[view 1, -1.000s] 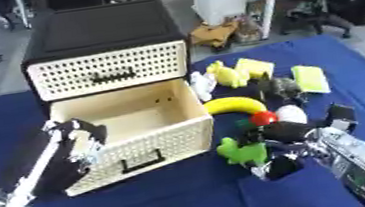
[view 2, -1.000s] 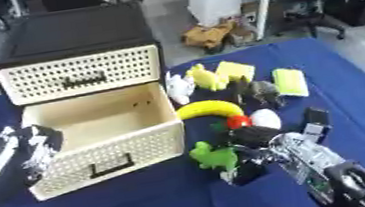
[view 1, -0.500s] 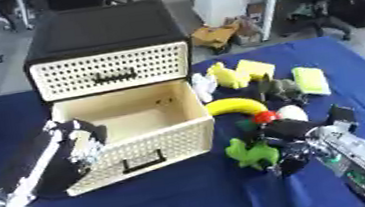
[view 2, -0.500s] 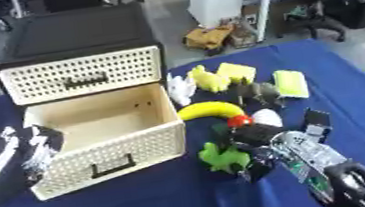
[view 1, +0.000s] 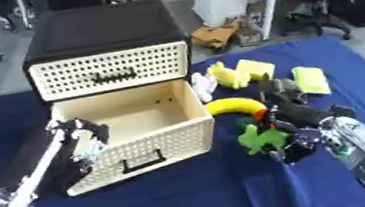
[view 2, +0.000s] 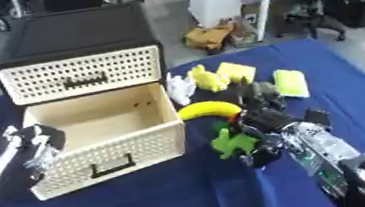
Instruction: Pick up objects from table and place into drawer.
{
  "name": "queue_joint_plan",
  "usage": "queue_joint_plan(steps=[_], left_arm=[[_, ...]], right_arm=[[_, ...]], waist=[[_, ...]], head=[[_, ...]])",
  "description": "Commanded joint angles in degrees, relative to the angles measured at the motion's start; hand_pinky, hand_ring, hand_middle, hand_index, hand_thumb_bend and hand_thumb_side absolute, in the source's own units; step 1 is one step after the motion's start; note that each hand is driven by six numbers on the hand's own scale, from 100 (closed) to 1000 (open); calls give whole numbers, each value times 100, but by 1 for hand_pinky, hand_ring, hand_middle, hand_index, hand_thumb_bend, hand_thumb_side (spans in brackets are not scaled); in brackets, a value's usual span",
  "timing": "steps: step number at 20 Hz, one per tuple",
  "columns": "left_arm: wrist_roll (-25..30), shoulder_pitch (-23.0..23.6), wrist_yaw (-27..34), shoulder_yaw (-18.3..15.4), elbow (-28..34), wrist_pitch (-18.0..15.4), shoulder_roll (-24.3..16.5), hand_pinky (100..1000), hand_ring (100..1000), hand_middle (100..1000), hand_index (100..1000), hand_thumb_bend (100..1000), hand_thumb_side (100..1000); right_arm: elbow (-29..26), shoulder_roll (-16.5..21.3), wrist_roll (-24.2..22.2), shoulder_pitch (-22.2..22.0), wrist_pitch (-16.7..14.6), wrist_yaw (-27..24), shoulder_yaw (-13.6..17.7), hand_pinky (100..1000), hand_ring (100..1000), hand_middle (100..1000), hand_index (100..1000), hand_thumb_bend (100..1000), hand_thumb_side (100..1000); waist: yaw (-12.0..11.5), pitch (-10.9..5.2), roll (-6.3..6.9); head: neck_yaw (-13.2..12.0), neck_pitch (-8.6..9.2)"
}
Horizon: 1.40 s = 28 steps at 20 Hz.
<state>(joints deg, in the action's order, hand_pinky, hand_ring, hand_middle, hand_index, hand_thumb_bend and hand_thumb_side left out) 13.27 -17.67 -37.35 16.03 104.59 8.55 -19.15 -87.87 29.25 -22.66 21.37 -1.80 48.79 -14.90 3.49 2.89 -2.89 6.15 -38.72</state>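
The right hand [view 1: 300, 133] has its fingers curled round a green toy [view 1: 258, 138] — at the open drawer's [view 1: 127, 128] three o'clock; the left hand [view 1: 85, 141] rests against the drawer's nine o'clock side, its fingers' state unclear.

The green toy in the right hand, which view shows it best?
The left eye view: the green toy is plainly visible in the right hand beside the open drawer. The right eye view shows nearly the same, slightly more overlapped by fingers.

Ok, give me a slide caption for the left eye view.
Right hand holds a green toy beside the open drawer; left hand rests at the drawer's left side.
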Motion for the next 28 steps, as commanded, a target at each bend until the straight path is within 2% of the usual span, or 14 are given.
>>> queue_joint_plan(steps=[1, 7, 11, 20, 28], left_arm=[[-34, -59, 28, -34, 78, 2, -51, 100, 100, 100, 703, 257, 1000], [-14, -71, 30, -5, 68, -16, -33, 100, 100, 100, 703, 256, 1000], [4, -88, 50, 37, 75, -50, 18, 100, 100, 100, 702, 260, 1000], [33, -159, 125, 125, 119, -106, 87, 100, 100, 100, 700, 265, 1000], [-156, -248, 272, 151, 215, -144, 138, 100, 100, 100, 687, 280, 1000]], right_arm=[[-283, 331, 66, 174, 143, -192, 200, 100, 184, 408, 469, 100, 111], [-321, 485, 218, 673, 245, -306, 373, 100, 186, 414, 472, 100, 100], [-143, 419, 279, 1113, 241, -382, 372, 100, 188, 421, 480, 100, 100], [385, 81, 243, 1752, -148, -248, 103, 100, 205, 443, 501, 100, 100], [940, -288, 367, 1998, -392, -75, 64, 100, 214, 449, 505, 100, 136]], waist=[[2, -40, 1], [-63, -38, -9], [-227, -53, 7], [-592, -43, 30], [-973, 36, 46]], head=[[-21, 26], [10, 46], [84, 45], [309, 77], [583, 213]])
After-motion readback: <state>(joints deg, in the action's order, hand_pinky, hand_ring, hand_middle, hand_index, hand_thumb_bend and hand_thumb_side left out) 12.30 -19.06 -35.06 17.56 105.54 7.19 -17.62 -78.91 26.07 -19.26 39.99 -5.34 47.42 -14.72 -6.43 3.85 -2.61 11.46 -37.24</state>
